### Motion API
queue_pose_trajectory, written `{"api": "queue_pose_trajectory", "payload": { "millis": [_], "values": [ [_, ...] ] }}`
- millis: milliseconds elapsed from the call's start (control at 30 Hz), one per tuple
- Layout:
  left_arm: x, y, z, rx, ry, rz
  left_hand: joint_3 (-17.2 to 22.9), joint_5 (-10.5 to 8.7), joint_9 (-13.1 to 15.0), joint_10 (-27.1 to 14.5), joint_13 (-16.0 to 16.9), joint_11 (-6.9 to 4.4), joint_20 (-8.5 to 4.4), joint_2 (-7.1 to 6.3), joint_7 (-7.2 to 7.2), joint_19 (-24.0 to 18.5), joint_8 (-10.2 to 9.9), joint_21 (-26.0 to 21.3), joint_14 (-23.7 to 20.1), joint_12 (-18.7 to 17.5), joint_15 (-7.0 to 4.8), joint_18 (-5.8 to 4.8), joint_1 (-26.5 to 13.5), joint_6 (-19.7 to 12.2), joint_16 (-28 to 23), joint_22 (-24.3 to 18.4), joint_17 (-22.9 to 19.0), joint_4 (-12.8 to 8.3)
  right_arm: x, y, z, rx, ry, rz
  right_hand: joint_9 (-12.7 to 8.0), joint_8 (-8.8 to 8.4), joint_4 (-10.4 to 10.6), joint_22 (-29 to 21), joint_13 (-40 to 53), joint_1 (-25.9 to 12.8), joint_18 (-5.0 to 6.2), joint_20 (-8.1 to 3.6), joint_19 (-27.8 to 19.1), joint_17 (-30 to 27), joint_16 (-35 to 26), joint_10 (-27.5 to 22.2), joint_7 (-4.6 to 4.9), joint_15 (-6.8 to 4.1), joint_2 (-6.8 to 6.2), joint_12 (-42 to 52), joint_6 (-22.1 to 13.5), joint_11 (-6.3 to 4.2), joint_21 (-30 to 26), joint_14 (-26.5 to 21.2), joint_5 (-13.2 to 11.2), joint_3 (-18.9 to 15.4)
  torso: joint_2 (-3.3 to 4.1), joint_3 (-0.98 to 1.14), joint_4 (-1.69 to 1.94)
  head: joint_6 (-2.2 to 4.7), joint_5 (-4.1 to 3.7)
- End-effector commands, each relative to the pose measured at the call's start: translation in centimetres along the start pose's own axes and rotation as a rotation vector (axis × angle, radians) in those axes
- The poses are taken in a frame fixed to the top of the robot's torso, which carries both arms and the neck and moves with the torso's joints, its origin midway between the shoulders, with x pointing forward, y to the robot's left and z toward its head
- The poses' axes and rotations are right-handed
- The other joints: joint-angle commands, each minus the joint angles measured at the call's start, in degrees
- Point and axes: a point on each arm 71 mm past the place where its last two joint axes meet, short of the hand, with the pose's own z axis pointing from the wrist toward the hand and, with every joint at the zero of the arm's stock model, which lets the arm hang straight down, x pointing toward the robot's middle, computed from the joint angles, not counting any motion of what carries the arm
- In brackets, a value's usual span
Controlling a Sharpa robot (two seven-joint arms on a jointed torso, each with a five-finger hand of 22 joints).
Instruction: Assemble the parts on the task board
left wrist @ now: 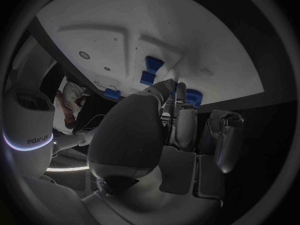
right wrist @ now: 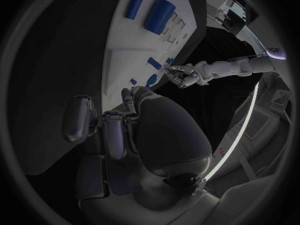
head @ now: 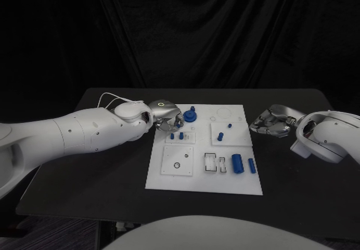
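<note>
The white task board (head: 198,174) lies mid-table. My left hand (head: 166,117) hovers over its far left corner with fingers curled and a small blue piece in them, one fingertip (left wrist: 167,87) reaching down by a round blue part (head: 190,115). Two small blue pegs (head: 177,136) stand just below that hand, and another blue piece (head: 220,137) stands to their right. A thick blue cylinder (head: 237,162) and a slimmer one (head: 252,165) lie near the right edge. My right hand (head: 270,123) rests off the board's right side, fingers curled in, holding nothing.
Several recessed slots and holes (head: 214,162) mark the board's near half. Black table (head: 98,177) surrounds the board on all sides, with a dark curtain behind. In the right wrist view the left hand (right wrist: 181,76) reaches over the board (right wrist: 125,50).
</note>
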Motion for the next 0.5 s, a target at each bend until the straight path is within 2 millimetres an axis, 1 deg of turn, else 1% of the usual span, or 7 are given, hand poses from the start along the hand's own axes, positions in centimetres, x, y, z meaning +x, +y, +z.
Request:
{"api": "queue_pose_trajectory", "payload": {
  "millis": [33,500],
  "values": [
    [0.18,-0.06,0.13,0.001,0.011,-0.002,-0.2,-0.35,0.1,0.2,0.0,-0.12,-0.47,0.28,0.01,6.0,0.0,-0.2,-0.5,-0.2,0.03,-0.8,-0.1,-0.4,-0.4,15.1,0.0,0.2,0.14,-0.2,-0.04,0.019,0.008,0.001,0.1,-0.02,0.0,8.9,10.7,0.2,0.64,-0.23,-0.3,9.2,-0.2,1.6,-0.13,-0.43,-0.1,-0.2,0.1,-0.52,-0.2,3.4,0.3,0.3,-0.04,0.0,0.01,0.0,0.05],
    [0.23,-0.12,0.53,-0.001,0.012,0.0,-0.3,-0.38,0.1,0.1,0.0,-0.11,-0.49,0.28,0.01,6.0,0.0,-0.2,-0.6,-0.2,0.04,-0.8,-0.1,-0.3,-0.4,15.1,-0.2,0.2,0.22,-0.16,0.0,0.023,0.016,0.0,0.1,-0.06,0.0,8.9,10.6,0.2,0.67,-0.23,-0.4,9.2,-0.3,1.5,-0.12,-0.42,-0.09,-0.2,0.1,-0.5,-0.3,3.3,0.4,0.3,0.01,-0.02,-0.03,0.0,0.21]
  ]
}}
